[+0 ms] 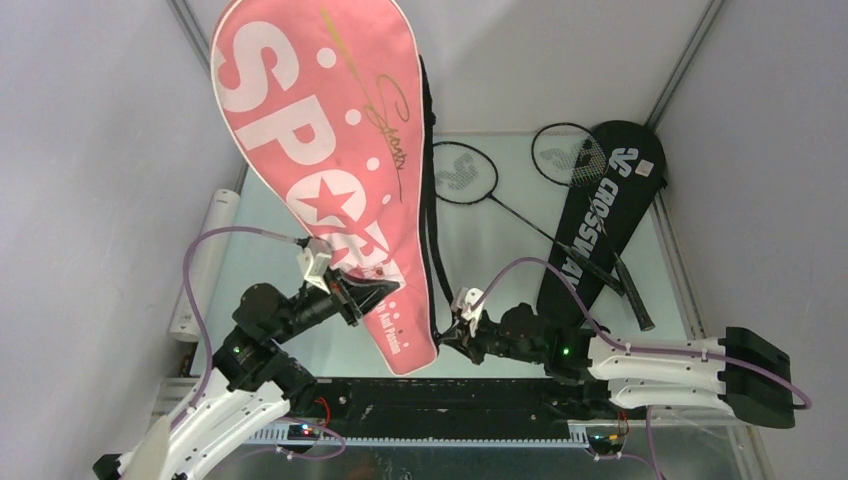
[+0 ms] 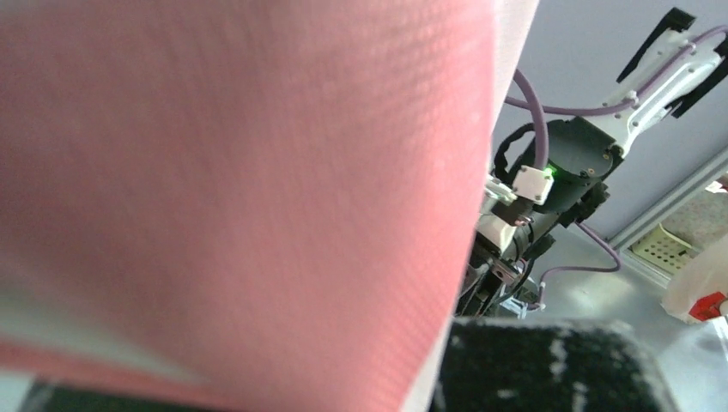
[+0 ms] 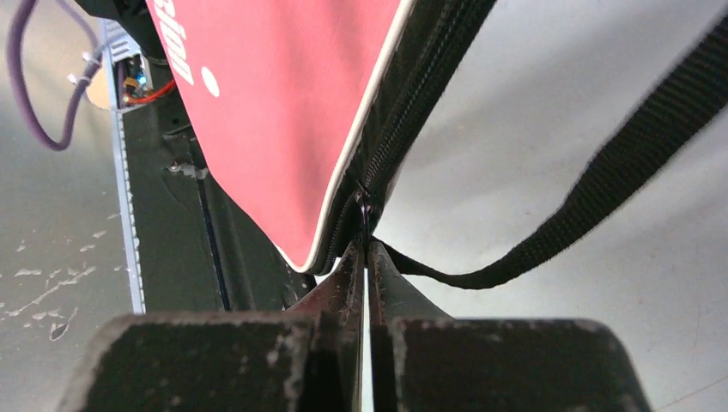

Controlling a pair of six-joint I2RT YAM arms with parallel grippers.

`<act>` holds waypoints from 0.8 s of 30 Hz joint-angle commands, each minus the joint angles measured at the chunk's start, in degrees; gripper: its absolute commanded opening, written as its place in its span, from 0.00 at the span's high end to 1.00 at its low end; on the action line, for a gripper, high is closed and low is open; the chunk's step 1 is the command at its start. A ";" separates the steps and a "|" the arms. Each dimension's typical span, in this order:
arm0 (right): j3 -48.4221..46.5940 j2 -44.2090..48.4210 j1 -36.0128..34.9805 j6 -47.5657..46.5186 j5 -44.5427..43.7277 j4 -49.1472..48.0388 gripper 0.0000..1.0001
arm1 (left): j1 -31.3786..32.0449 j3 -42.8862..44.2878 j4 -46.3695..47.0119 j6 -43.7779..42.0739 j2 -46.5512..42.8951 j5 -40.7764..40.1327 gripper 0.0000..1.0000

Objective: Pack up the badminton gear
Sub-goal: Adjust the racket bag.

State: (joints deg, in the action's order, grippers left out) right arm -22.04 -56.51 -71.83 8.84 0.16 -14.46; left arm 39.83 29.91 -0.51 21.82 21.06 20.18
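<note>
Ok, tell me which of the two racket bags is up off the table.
The pink bag: the left gripper holds it up in the air. The black bag lies flat on the table, far right.

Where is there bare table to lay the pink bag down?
Bare table lies between the white tube and the pink bag, and between its strap and the black bag. Back right is crowded: rackets and that bag.
</note>
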 commanded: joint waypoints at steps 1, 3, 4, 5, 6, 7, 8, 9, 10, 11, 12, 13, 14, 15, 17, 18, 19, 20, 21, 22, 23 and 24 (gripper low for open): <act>5.43 1.41 -1.76 -0.40 0.04 6.93 1.00 | -0.81 11.58 16.30 -6.99 -3.85 -13.80 1.00; 6.62 2.00 -2.35 -1.56 0.13 6.42 1.00 | -0.81 13.43 14.77 -6.72 -3.62 -15.00 1.00; 6.90 1.73 -3.27 -2.39 0.13 6.10 1.00 | -0.88 14.59 14.41 -5.48 -3.33 -16.49 1.00; 7.34 1.39 -4.80 -4.28 0.20 5.88 1.00 | -0.84 15.10 13.92 -5.21 -2.37 -16.98 1.00; 7.48 0.35 -5.94 -5.33 0.24 5.24 1.00 | -0.80 16.21 13.68 -4.14 -1.65 -18.46 1.00; 7.79 -0.88 -8.45 -7.35 0.17 3.80 1.00 | -0.85 16.79 12.90 -3.84 -0.12 -18.88 1.00; 7.89 -1.50 -9.49 -8.01 0.31 3.02 1.00 | -0.82 17.60 12.51 -4.12 0.75 -18.37 1.00; 7.96 -2.46 -10.68 -8.52 0.08 0.93 1.00 | -0.86 17.80 12.37 -4.23 2.10 -17.56 1.00; 7.92 -2.73 -10.91 -8.06 -1.62 0.53 1.00 | -0.84 18.16 12.29 -4.53 2.61 -15.53 1.00; 7.79 -2.62 -11.01 -7.92 -2.34 -0.01 1.00 | -0.87 18.29 12.03 -4.51 3.34 -14.69 1.00; 7.62 -2.14 -11.03 -6.79 -6.03 -0.07 1.00 | -0.85 18.29 12.07 -4.38 3.53 -13.45 1.00; 7.28 -0.67 -10.76 -5.84 -12.07 -0.14 1.00 | -0.83 18.14 12.22 -4.72 3.74 -12.82 1.00; 7.06 0.54 -10.16 -3.76 -14.20 0.04 1.00 | -0.84 17.48 12.87 -4.83 3.80 -11.18 1.00; 6.83 3.41 -8.47 -2.39 -18.26 0.26 0.90 | -0.84 17.12 13.19 -4.74 3.81 -10.67 1.00; 7.46 9.56 -4.76 3.19 -19.03 -0.58 0.56 | -0.86 15.80 14.29 -4.91 3.69 -8.25 1.00; 8.12 11.77 -3.42 4.98 -17.20 -1.67 0.43 | -0.83 14.61 15.27 -4.67 3.59 -7.89 1.00; 10.23 16.54 -0.90 5.54 -13.08 -5.68 0.18 | -0.86 14.06 15.80 -4.24 3.52 -6.96 1.00; 12.94 21.40 1.20 5.63 -10.66 -8.44 0.05 | -0.84 12.70 17.17 -4.02 3.54 -6.32 1.00; 14.06 23.66 2.15 5.38 -5.12 -13.35 0.03 | -0.86 11.92 18.11 -2.87 3.55 -5.27 1.00; 16.00 27.86 3.79 5.04 -2.95 -15.66 0.01 | -0.84 10.43 20.23 -2.42 3.62 -4.60 1.00; 16.61 29.62 4.54 5.13 0.79 -18.85 0.01 | -0.80 9.68 21.49 -1.28 3.67 -3.06 1.00; 16.97 32.43 5.92 4.74 2.20 -20.39 0.01 | -0.80 8.35 24.10 -0.35 3.98 -2.57 1.00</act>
State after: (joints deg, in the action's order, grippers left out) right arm -8.34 -32.51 -69.63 11.64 -8.10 -20.80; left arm 39.13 40.12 11.70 19.29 24.58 12.40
